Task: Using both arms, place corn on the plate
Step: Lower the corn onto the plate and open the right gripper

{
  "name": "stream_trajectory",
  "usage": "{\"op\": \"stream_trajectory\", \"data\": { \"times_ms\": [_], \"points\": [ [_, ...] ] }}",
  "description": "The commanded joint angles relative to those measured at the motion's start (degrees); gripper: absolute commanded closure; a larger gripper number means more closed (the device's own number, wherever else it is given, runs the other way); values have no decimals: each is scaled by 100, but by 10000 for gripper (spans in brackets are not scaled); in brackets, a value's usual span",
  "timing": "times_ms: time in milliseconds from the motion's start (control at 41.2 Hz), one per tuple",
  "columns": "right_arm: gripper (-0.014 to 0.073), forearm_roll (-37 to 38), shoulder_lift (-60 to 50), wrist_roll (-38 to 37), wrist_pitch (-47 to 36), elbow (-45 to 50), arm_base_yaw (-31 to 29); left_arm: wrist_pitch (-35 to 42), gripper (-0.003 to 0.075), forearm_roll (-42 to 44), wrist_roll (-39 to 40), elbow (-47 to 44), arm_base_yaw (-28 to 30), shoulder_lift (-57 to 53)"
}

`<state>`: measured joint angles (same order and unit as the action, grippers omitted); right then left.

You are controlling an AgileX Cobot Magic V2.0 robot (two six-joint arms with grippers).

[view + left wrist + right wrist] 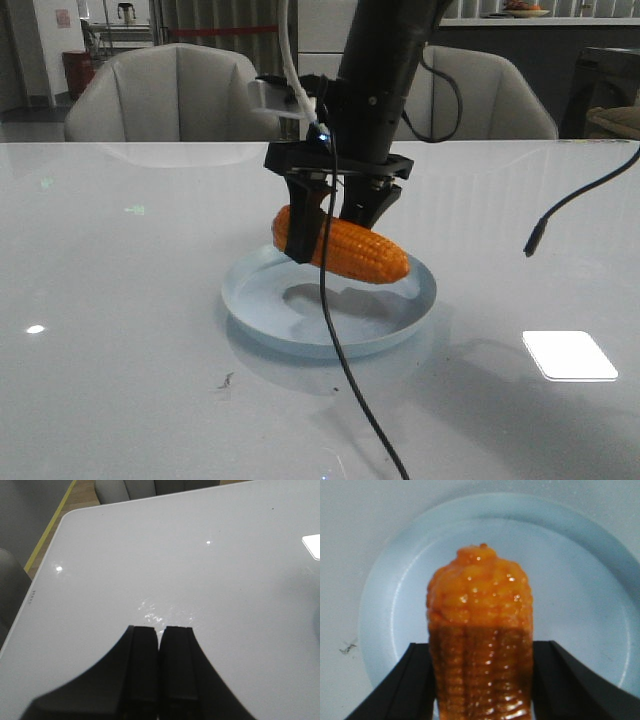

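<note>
The orange-yellow corn point(345, 250) hangs tilted a little above the pale-blue plate point(290, 335), tapered end towards the right. My right gripper point(335, 222) comes down from above and is opening around its thick part. In the right wrist view the corn point(480, 605) sits between the black fingers point(407, 685), with the plate point(575, 580) below it. My left gripper point(160, 628) shows only in the left wrist view, shut and empty over bare white table, away from the plate.
A black cable point(345, 370) hangs from the right arm across the plate's front. Another cable end point(535, 240) dangles at the right. Grey chairs point(170, 95) stand behind the table. The table's edge point(42, 577) is near the left gripper.
</note>
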<state>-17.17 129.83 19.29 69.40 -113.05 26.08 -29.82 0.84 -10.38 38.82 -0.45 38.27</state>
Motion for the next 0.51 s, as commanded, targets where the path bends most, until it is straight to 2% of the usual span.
{"op": "stream_trajectory", "data": {
  "times_ms": [0,340,486],
  "points": [
    [85,-108,-327,58,31,-190,-13,426,632,-8,4,167,13,-11],
    [85,-145,-397,58,28,-217,-13,426,632,-8,4,167,13,-11],
    [86,-133,-619,58,244,-589,-19,473,632,-8,4,167,13,-11]
  ]
}}
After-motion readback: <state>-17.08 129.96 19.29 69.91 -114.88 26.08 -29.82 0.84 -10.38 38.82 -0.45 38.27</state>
